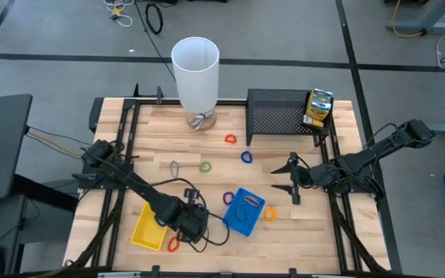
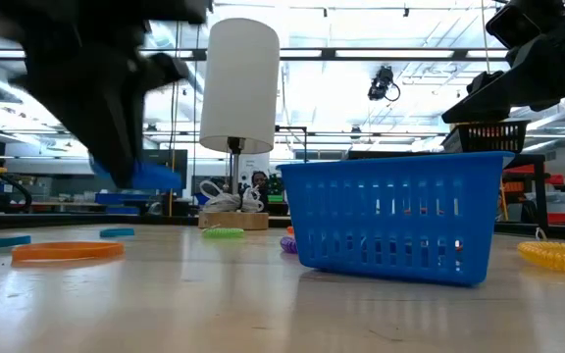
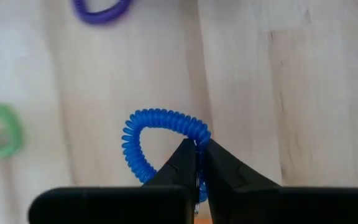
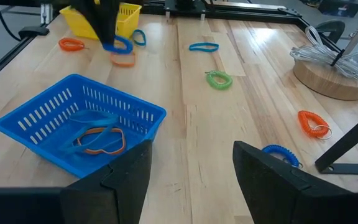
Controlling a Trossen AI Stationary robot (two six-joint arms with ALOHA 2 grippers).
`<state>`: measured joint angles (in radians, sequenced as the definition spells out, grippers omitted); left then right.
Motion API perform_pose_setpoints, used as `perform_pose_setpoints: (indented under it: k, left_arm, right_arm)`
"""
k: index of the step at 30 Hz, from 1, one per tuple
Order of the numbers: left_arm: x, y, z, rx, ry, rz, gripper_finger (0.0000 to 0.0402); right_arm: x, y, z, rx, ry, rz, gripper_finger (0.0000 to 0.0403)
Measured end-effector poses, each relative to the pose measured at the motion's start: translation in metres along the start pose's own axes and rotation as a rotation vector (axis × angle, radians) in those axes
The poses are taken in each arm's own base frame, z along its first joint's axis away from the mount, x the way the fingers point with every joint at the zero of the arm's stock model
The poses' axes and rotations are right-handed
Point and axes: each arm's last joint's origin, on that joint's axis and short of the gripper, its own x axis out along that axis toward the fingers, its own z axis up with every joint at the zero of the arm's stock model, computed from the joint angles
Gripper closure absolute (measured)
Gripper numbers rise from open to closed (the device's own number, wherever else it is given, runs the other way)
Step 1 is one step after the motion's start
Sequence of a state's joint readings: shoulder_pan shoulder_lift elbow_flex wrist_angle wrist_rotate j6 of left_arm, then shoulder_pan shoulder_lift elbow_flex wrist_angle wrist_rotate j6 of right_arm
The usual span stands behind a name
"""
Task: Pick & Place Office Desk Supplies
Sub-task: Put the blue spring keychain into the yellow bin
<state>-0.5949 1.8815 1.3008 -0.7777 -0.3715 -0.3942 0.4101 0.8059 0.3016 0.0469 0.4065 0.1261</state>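
While the left end effector [image 3: 197, 163] pinches a blue coiled loop [image 3: 160, 134] with its fingers almost closed on the coil, the grip sits on one side of the ring, probably so it can be lifted into a tray. This loop is springy, like a phone cord, and it is near the yellow tray [image 1: 148, 226] and the blue tray [image 1: 245, 211] on the worktop [image 1: 315, 232]. On the right, the right end effector [image 1: 292, 178] waits wide open, holding nothing.

No text, label or number could be read; the print on the box [image 1: 318, 107] at the rack's [image 1: 280, 114] right end was illegible.
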Motion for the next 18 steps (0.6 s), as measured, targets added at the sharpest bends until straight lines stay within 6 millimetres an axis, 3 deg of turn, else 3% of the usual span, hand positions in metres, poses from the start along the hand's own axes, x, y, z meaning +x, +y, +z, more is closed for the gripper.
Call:
perform_pose_setpoints:
  k: [5,9,14,18]
  left_arm:
    - [-0.040,-0.001,-0.006,-0.048,0.038,0.024,0.0387]
    - [-0.063,-0.005,-0.024,-0.080,0.133,-0.010,0.0387]
    - [-0.077,-0.013,-0.048,-0.071,0.297,-0.033,0.0387]
    - [-0.076,-0.026,-0.051,-0.088,0.313,-0.154,0.0387]
  right_arm:
    - [0.000,0.000,0.000,0.000,0.000,0.002,0.0168]
    - [0.000,0.000,0.000,0.000,0.000,0.003,0.0168]
    - [0.000,0.000,0.000,0.000,0.000,0.003,0.0168]
    - [0.000,0.000,0.000,0.012,0.000,0.002,0.0168]
